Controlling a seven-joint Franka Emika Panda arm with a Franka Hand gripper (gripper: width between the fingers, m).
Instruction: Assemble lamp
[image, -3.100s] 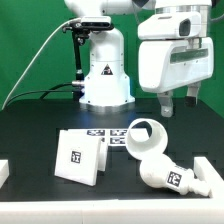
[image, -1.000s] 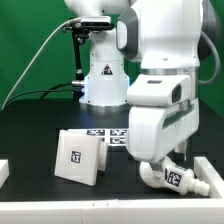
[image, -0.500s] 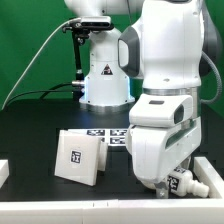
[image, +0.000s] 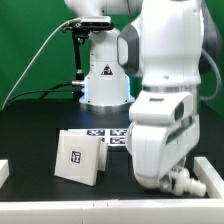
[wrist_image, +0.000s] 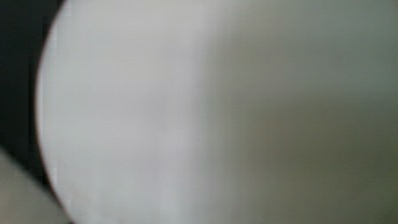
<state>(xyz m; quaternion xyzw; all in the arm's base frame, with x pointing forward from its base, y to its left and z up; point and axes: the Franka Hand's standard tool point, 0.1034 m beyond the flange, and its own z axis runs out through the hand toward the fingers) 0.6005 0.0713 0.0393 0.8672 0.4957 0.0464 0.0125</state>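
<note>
Showing matte white square base (image: 80, 157), tagged | fingers hidden behind arm (image: 165, 120), state untellable

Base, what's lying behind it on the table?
The marker board lies behind the base; the arm covers its end at the exterior view's right.

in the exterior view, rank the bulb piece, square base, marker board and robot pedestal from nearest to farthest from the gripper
1. bulb piece: right beside the gripper, at the exterior view's lower right.
2. marker board and square base: both off toward the exterior view's left, too close to call.
3. robot pedestal: at the back of the table.
</note>
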